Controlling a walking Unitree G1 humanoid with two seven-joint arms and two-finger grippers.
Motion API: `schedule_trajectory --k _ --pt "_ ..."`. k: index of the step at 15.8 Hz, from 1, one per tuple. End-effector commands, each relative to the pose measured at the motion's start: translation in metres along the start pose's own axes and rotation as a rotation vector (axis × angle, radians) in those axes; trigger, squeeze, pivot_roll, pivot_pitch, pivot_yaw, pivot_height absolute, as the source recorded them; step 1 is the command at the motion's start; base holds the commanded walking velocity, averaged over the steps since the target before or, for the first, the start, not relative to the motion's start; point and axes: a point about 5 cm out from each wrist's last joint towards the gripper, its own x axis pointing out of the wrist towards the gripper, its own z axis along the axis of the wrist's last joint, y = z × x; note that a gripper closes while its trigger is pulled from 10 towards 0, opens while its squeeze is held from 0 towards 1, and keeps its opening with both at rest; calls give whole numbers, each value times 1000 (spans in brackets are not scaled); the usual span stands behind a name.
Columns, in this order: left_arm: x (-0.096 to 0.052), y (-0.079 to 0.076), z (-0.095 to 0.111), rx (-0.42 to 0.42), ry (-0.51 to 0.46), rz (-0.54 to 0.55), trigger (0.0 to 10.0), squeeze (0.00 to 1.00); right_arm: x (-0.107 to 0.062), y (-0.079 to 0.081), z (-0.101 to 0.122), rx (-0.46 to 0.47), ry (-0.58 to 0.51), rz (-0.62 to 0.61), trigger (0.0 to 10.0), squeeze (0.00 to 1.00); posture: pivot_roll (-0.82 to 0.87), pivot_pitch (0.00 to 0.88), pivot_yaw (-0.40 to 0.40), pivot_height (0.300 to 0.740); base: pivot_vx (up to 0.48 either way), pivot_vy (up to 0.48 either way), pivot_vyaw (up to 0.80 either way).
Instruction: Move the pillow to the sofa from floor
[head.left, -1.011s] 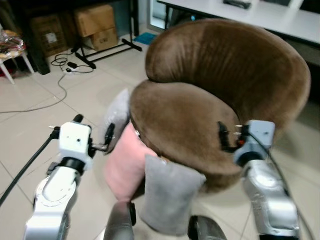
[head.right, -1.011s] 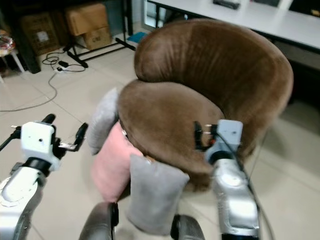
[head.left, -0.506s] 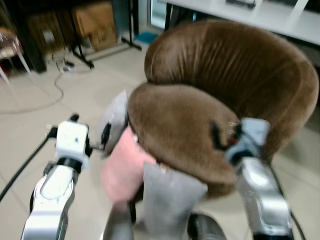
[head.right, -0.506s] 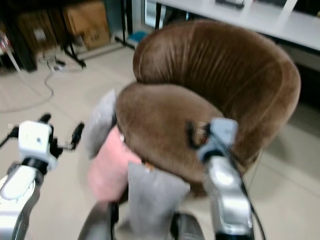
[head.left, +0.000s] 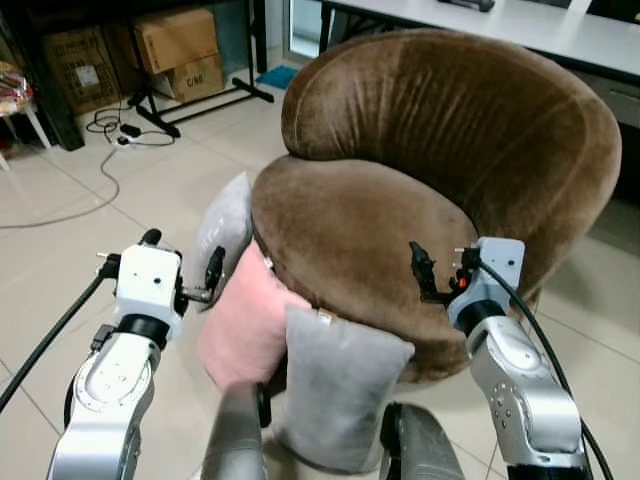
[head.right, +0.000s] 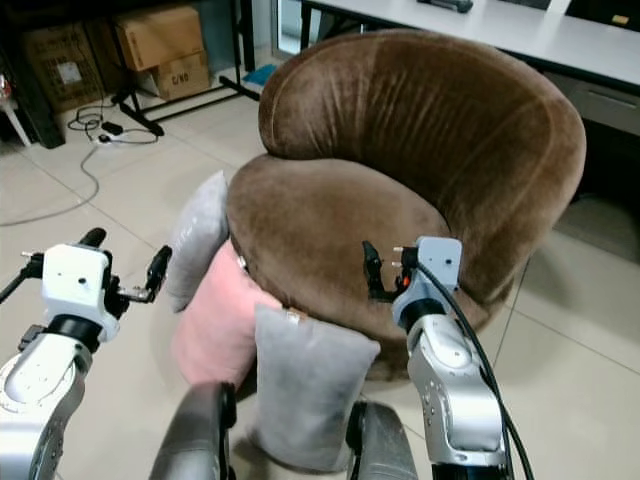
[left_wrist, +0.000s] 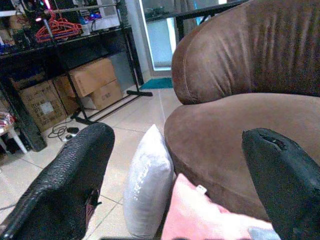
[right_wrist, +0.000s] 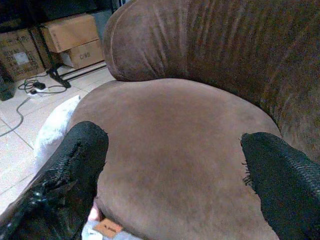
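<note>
Three pillows lean against the front of the brown round sofa (head.left: 400, 190) on the tiled floor: a light grey pillow (head.left: 226, 232) at its left side, a pink pillow (head.left: 245, 325) beside it, and a darker grey pillow (head.left: 340, 385) nearest me. My left gripper (head.left: 183, 255) is open and holds nothing. It hovers just left of the light grey pillow (left_wrist: 147, 185) and above the pink pillow (left_wrist: 200, 217). My right gripper (head.left: 440, 275) is open over the front right of the sofa seat (right_wrist: 175, 150), and it too holds nothing.
Cardboard boxes (head.left: 185, 45) and a black stand's legs (head.left: 200, 100) stand at the back left. A cable (head.left: 95, 195) runs across the floor. A white table (head.left: 560, 30) stands behind the sofa. My own legs (head.left: 235, 440) show at the bottom, close to the darker grey pillow.
The view shook and blurred, then settled a little closer to the sofa. My right gripper edged slightly left over the seat front. The pillows lie as before.
</note>
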Motion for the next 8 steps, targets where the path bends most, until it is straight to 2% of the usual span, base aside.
schedule_trajectory --k 1,8 --pt "1 -2 0 10 1 -4 10000 0 1 -2 0 3 12 -1 10000 0 116 0 -47 526 0 0 0" --pt "0 -2 -1 9 9 12 10000 0 3 -4 1 -19 21 -14 10000 0 114 0 -49 516 0 0 0"
